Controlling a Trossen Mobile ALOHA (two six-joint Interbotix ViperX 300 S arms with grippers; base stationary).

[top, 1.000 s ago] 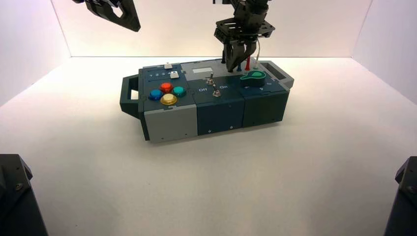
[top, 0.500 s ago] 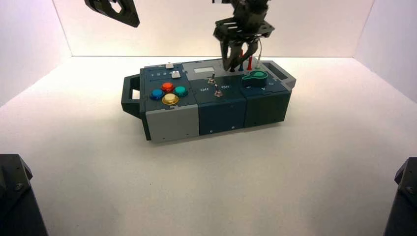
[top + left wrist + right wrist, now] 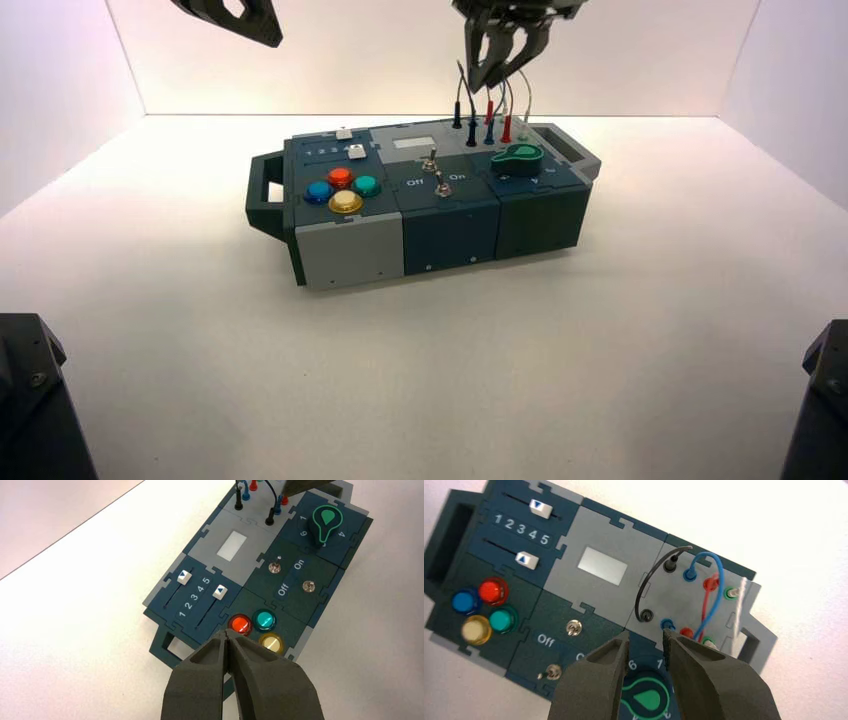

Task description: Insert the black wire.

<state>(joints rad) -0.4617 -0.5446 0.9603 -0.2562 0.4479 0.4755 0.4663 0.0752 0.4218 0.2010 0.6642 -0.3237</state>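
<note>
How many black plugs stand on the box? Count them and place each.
2, joined by the black wire: the rear black plug, left of the rear blue plug, and the front black plug, left of the front blue plug.

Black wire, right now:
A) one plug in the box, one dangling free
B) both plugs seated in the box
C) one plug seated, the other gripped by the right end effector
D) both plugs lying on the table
B: the black wire arches between two black plugs, each standing in its own socket on the grey panel, and the right end effector is open with nothing between its fingers.
</note>
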